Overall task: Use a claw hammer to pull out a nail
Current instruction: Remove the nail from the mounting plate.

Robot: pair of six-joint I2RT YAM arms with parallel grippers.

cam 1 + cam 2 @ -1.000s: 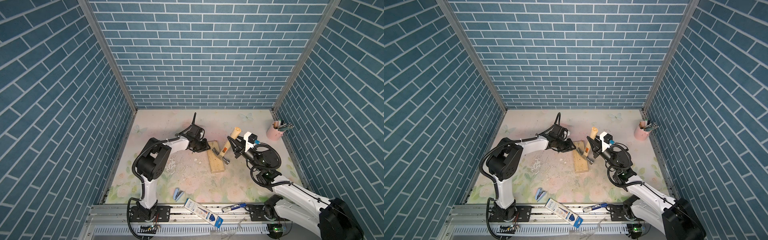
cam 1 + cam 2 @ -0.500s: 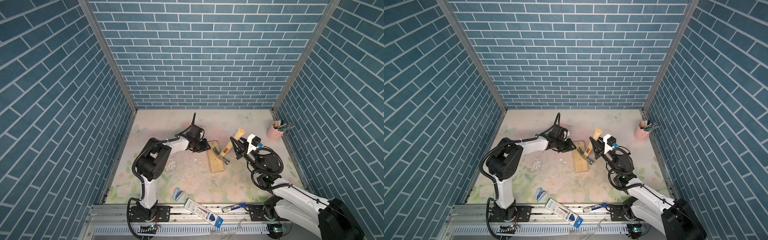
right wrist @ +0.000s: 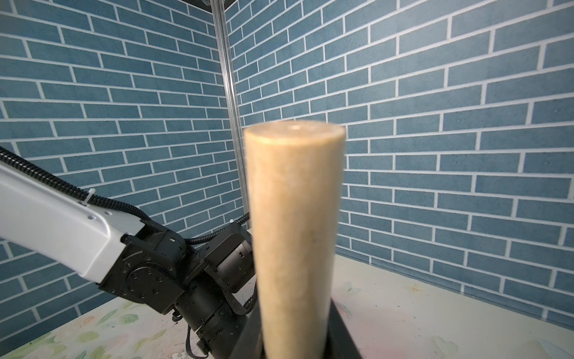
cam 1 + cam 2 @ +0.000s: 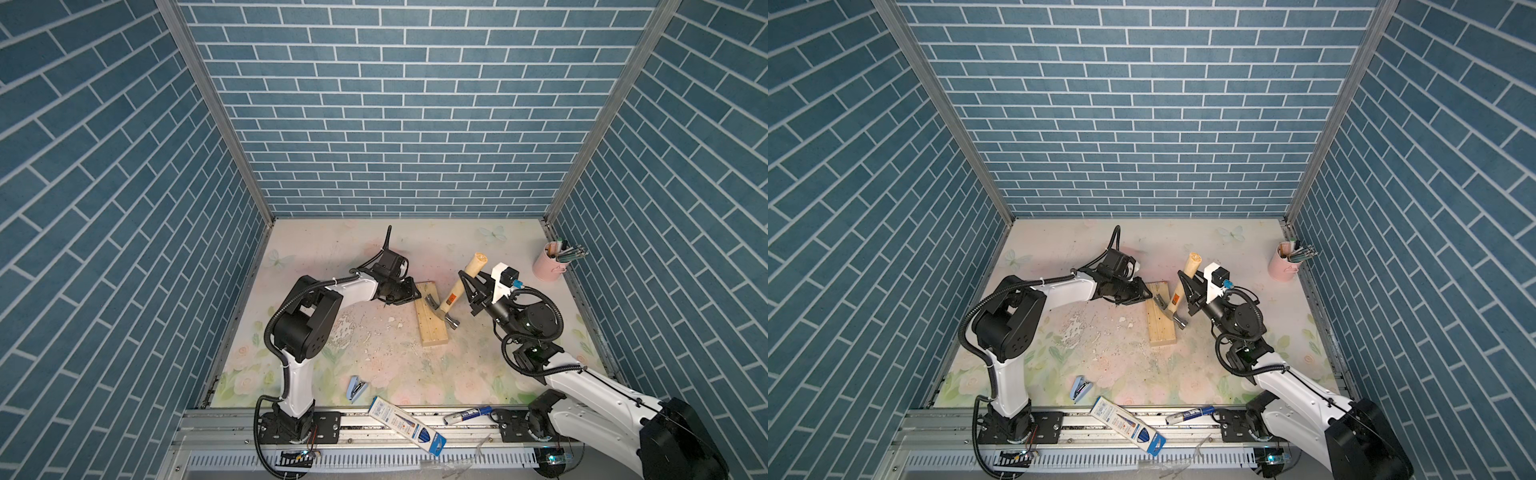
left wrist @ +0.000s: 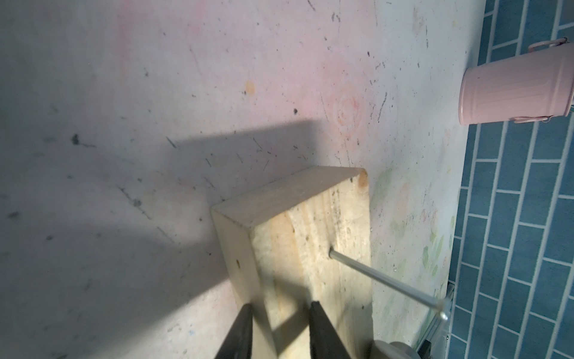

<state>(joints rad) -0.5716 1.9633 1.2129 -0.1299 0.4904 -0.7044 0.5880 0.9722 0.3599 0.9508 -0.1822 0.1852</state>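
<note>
Jaws of the right pincer [image 4: 466, 286] are squeezing the claw hammer [image 4: 452, 298] by its handle in both top views, its head below them at the wooden block [image 4: 432, 332]. Left wrist view: left pincer [image 5: 281, 307] is straddling that block's edge, half-open; whether it is gripping, I cannot tell. The nail [image 5: 385, 279] is leaning just beyond. Right wrist view: handle is rising close.

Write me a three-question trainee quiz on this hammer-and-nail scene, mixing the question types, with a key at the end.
1. True or false: the nail lies flat on the table.
2. Which one grips the claw hammer by its handle? A) left end effector B) right end effector C) neither
3. What is the left end effector steadying?

Key: 1 false, it sticks out of the wooden block; 2 B; 3 the wooden block.
</note>
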